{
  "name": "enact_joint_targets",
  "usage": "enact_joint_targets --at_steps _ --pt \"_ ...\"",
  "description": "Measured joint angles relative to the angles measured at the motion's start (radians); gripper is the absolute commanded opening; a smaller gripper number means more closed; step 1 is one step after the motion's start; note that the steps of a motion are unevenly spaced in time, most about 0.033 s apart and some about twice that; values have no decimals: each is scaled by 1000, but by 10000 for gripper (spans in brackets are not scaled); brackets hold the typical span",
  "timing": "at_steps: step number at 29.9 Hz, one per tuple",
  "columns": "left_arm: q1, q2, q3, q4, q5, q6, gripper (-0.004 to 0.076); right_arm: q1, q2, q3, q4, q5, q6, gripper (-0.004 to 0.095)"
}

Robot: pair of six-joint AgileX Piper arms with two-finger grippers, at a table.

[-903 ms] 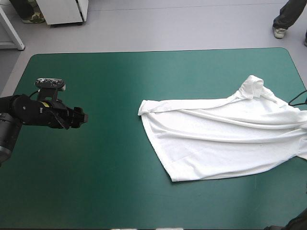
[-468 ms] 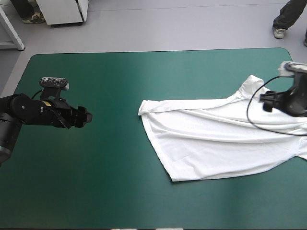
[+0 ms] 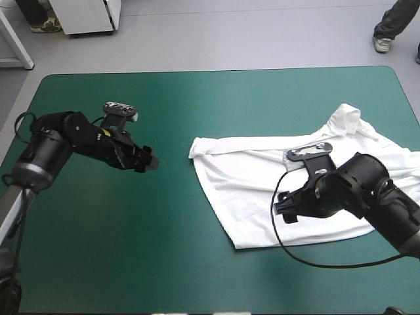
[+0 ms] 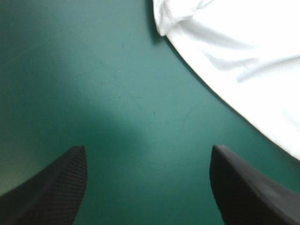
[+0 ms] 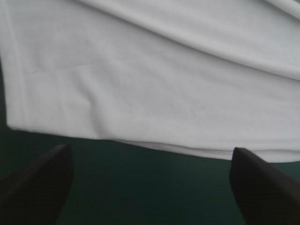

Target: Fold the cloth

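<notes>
The white T-shirt (image 3: 262, 177) lies spread with some folds over the right half of the teal-green table; its hem faces the middle and a bunched sleeve (image 3: 346, 118) sits at the far right. My left gripper (image 3: 147, 161) hovers over bare cover left of the shirt, open, with the shirt's near corner (image 4: 225, 51) ahead of it. My right gripper (image 3: 285, 210) is over the shirt's front part, open, and the shirt's edge (image 5: 154, 93) fills the space ahead of its fingers. Nothing is held.
Bare teal-green cover (image 3: 118, 249) stretches across the left half and the front of the table. The shirt reaches the table's right edge (image 3: 413, 203).
My right arm came in from the right and moved over the shirt toward its front edge. The left gripper advanced to the right, closer to the shirt's corner.
</notes>
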Motion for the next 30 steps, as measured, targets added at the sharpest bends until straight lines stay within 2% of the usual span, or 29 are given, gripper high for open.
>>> enact_joint_targets --at_steps 7,16,24,27,30 --pt "-149 248 -252 135 -3 -67 527 184 6 18 1 -3 67 831" --pt "-171 564 -539 124 44 -100 527 316 6 77 1 -7 138 831" --pt "-222 709 -627 128 49 -107 524 341 8 136 1 -7 160 831" --pt "-251 732 -628 135 35 -119 480 341 8 138 1 -9 160 831" --pt "-265 762 -636 138 29 -139 405 341 13 138 1 -9 152 831"
